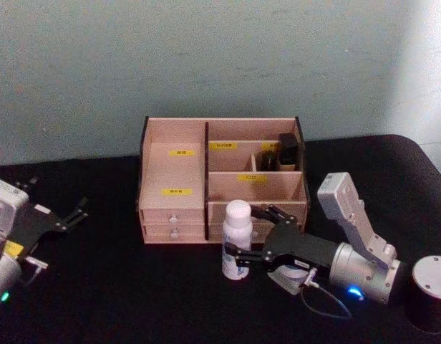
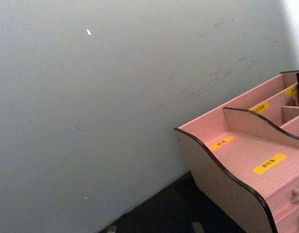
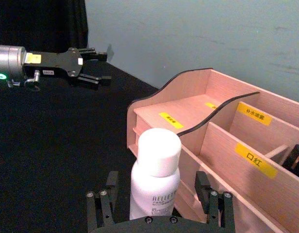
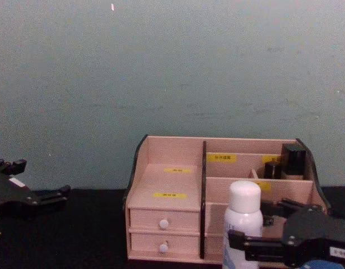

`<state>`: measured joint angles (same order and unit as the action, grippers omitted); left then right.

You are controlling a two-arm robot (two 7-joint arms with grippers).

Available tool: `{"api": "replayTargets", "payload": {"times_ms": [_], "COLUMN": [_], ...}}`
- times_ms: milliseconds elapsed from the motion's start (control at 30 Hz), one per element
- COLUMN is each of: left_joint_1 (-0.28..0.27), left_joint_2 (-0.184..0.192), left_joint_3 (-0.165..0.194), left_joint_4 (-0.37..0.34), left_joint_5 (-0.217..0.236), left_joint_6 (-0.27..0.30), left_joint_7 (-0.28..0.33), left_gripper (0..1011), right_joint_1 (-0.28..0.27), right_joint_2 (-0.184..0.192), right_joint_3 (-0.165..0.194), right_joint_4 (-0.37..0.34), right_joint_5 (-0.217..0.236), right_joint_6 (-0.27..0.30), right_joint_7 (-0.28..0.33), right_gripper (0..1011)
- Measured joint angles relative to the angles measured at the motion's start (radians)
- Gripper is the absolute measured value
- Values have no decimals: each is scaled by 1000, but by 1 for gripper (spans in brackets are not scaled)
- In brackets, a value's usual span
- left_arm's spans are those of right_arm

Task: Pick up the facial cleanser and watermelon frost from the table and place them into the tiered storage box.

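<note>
Facial cleanser [image 1: 237, 236] upright between the wide-spread fingers of the right gripper [image 1: 240, 231], in front of the storage box [image 1: 174, 168].

Head view: the white bottle stands on the black table [image 1: 120, 287], just in front of the box's right half, and the right gripper reaches in from the right with 1 finger on each side of it. The watermelon frost jar [image 1: 295, 274] is mostly hidden under that gripper's body. The left gripper [image 1: 81, 209] sits well off to the left, fingers parted and empty. Left wrist view: the box's curved side wall [image 2: 222, 170] with yellow labels on its steps. Right wrist view: a gap shows between the bottle [image 3: 158, 155] and each finger, and the other gripper [image 3: 108, 65] is spread open farther off. Chest view: the bottle [image 4: 242, 221] stands before the box [image 4: 167, 151], and 2 dark bottles [image 4: 294, 159] sit in its back right compartment.
</note>
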<state>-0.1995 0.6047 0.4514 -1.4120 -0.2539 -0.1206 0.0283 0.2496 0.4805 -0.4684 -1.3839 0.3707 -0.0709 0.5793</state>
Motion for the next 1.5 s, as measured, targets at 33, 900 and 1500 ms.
{"api": "replayTargets", "payload": {"times_ms": [33, 900, 1500], "left_joint_1": [0, 0, 0], "left_joint_2": [0, 0, 0], "left_joint_3": [0, 0, 0], "left_joint_4": [0, 0, 0], "left_joint_5": [0, 0, 0], "left_joint_6": [0, 0, 0], "left_joint_7": [0, 0, 0], "left_gripper": [1001, 1001, 1001], "right_joint_1": [7, 53, 51], "right_joint_2": [-5, -42, -40], "right_joint_3": [-3, -29, -27], "right_joint_4": [8, 60, 57], "right_joint_5": [-2, -12, -12], "right_joint_6": [3, 50, 47], "right_joint_7": [3, 9, 8], "right_gripper": [1002, 1002, 867]}}
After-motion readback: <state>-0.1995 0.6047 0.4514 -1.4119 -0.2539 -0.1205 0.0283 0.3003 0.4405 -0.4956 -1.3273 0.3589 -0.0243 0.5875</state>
